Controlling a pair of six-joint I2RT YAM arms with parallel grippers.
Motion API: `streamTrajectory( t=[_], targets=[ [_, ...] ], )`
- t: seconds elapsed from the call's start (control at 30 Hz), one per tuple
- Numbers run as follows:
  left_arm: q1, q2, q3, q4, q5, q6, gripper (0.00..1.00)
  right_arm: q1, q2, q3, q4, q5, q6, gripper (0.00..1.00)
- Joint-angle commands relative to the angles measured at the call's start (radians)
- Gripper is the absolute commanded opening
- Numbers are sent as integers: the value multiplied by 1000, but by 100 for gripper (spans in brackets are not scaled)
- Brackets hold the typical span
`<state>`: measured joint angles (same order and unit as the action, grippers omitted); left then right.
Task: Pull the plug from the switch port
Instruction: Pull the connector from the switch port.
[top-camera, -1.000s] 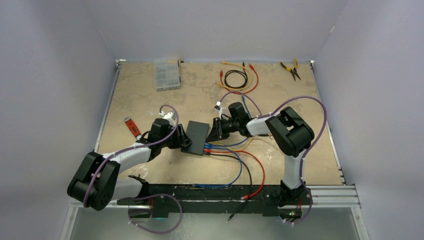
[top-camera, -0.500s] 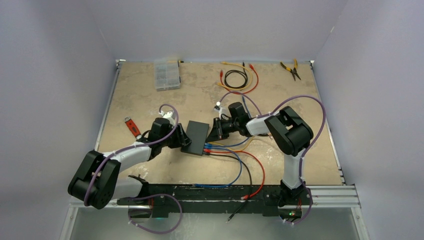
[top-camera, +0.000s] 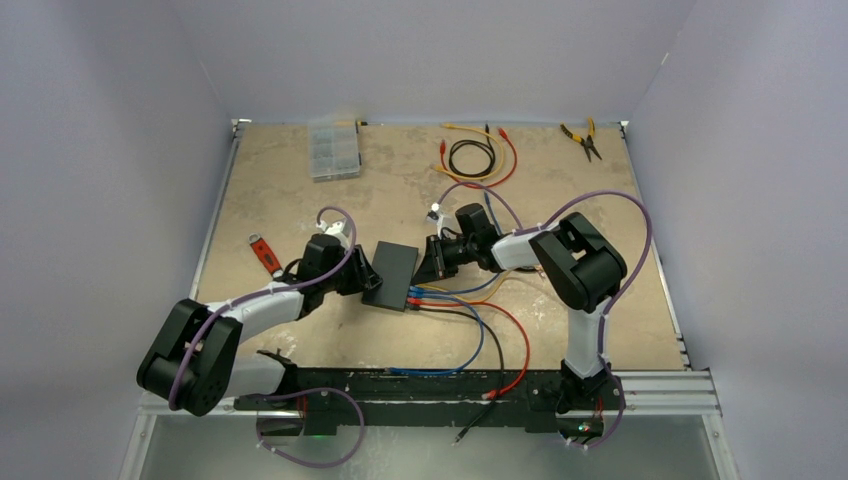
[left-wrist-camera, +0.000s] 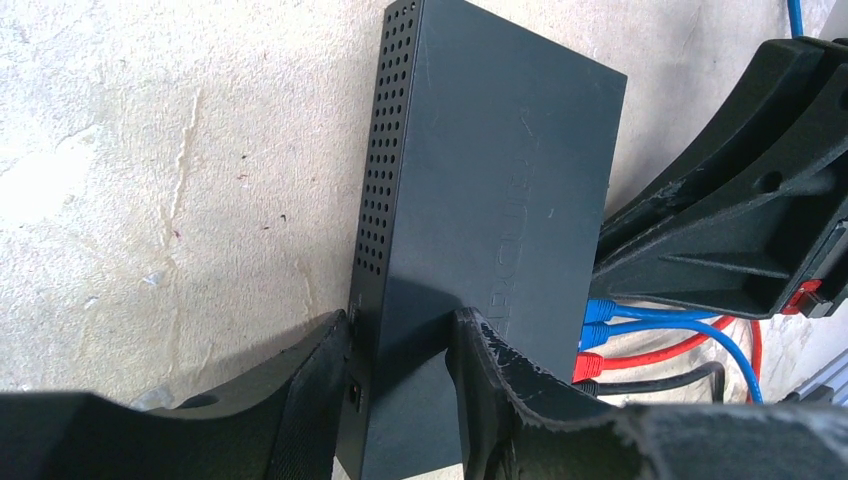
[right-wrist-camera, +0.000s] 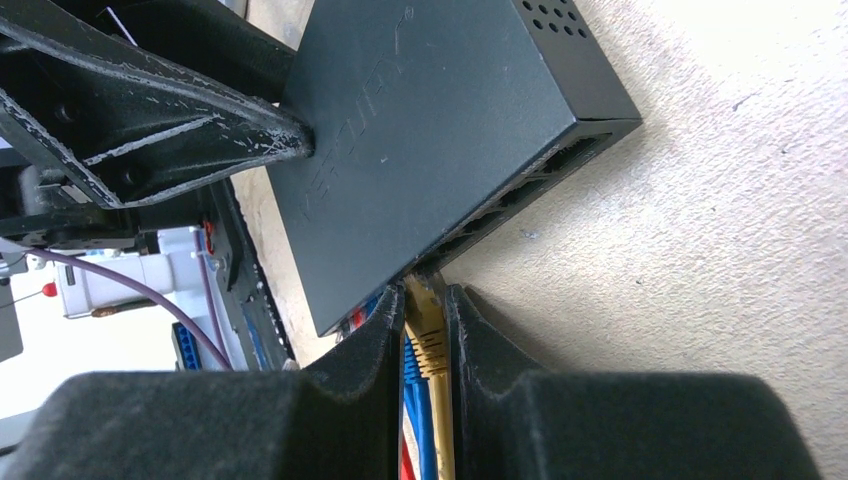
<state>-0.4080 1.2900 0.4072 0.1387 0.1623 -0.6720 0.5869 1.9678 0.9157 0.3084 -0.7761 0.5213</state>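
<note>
- The switch (top-camera: 392, 274) lies flat on the bench (top-camera: 290, 180) between the two arms. Its socket edge faces the right arm, and the opposite, vented edge faces the left arm.
- The right claw (right-wrist-camera: 425, 300) is closed on the yellow plug (right-wrist-camera: 430, 345), one finger on each side of its body. The fingertips sit just short of the socket edge of the switch (right-wrist-camera: 420, 130).
- Governing relation: the plug's long axis runs straight from between the right fingers into the port, in line with the claw. The withdrawal should therefore go straight back along that axis, away from the switch; a sideways pull would likely bind the plug in its socket.
- The blue cables (right-wrist-camera: 412, 400) occupy neighbouring ports just beside the yellow plug, outside the grip.
- The left claw (left-wrist-camera: 400, 340) straddles the vented corner of the switch (left-wrist-camera: 500, 200), with one finger beside the side wall and the other over the top face. It pinches the case.
- The left claw's likely role is to brace the switch against the pull. The right arm is the nearer one to the plug.
</note>
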Motion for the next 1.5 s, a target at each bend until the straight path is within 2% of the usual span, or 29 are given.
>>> streamTrajectory(
  t=[0.0, 0.63, 0.83, 1.47],
  targets=[
    [-6, 45, -14, -118, -110, -7, 27, 24, 7, -4, -99, 103, -55, 0],
    [-6, 26, -26, -125, -137, -20, 20, 19, -31, -25, -119, 114, -67, 0],
    [-6, 25, -32, -122, -137, -23, 13, 16, -50, -32, -126, 116, -67, 0],
    [-6, 36, -38, -116, -139, -25, 5, 1, -92, -49, -160, 127, -85, 0]
  ],
)
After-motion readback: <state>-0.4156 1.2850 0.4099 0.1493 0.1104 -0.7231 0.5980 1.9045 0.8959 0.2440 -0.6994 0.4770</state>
